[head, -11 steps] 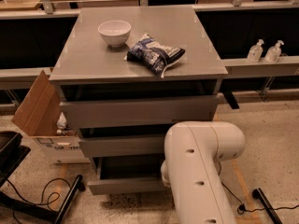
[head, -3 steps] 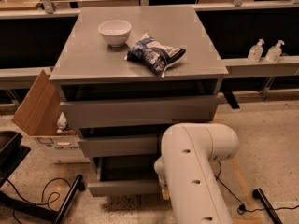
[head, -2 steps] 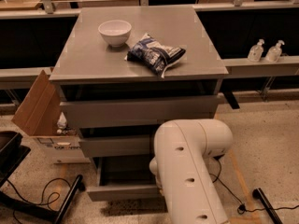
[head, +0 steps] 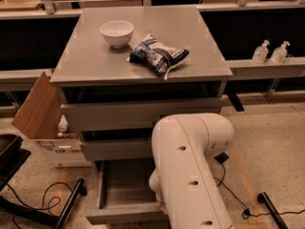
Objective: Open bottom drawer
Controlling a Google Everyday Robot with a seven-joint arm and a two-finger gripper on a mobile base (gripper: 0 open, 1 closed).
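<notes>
Speckled floor surrounds a grey cabinet (head: 143, 113). Low at its front the tool is hidden behind the white arm (head: 190, 175), near the right end of the bottom drawer (head: 126, 185); I cannot tell its state. That drawer is pulled out, showing a shallow grey tray and a plain front. Print on the box (head: 47, 137) and the worktop's bag (head: 159, 56) is unreadable.

Bottom drawer (head: 125, 189) stands pulled out, grey tray showing, under two drawer fronts above it. The white arm (head: 190, 166) reaches down over its right end, and the gripper is hidden behind the arm there. Up on the tabletop (head: 86, 56), a white bowl (head: 116, 32) sits beside a blue snack bag (head: 158, 55).
</notes>
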